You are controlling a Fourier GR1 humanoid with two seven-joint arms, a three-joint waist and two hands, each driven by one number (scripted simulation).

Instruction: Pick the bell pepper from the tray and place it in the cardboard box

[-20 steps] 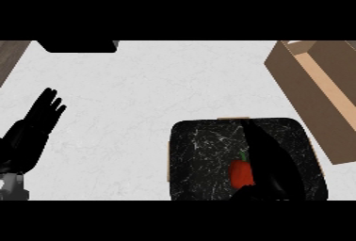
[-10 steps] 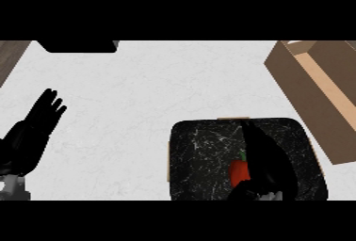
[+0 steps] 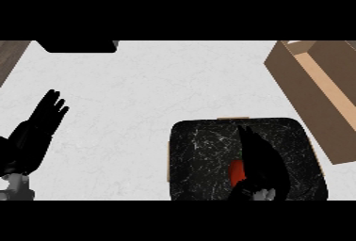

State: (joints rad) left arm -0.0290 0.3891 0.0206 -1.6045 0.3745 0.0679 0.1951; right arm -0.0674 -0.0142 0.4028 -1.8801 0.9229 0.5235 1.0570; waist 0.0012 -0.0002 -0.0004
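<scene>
A red bell pepper (image 3: 237,171) lies on the dark marbled tray (image 3: 201,150) at the lower right, and only its left side shows. My right hand (image 3: 261,159) lies over the pepper's right side with its fingers stretched toward the tray's far rim; the thumb shows just below the pepper. That hand is open. The cardboard box (image 3: 319,89) stands open at the right edge, beyond the tray. My left hand (image 3: 36,132) rests open at the left edge, fingers up.
A black object (image 3: 76,45) sits at the counter's far left edge. A strip of brown surface (image 3: 10,54) shows at the top left corner. White counter (image 3: 160,89) spreads between the tray, the box and the left hand.
The right hand has settled closer onto the pepper and hides more of it. Its thumb has come in beneath the pepper. The left hand has not moved.
</scene>
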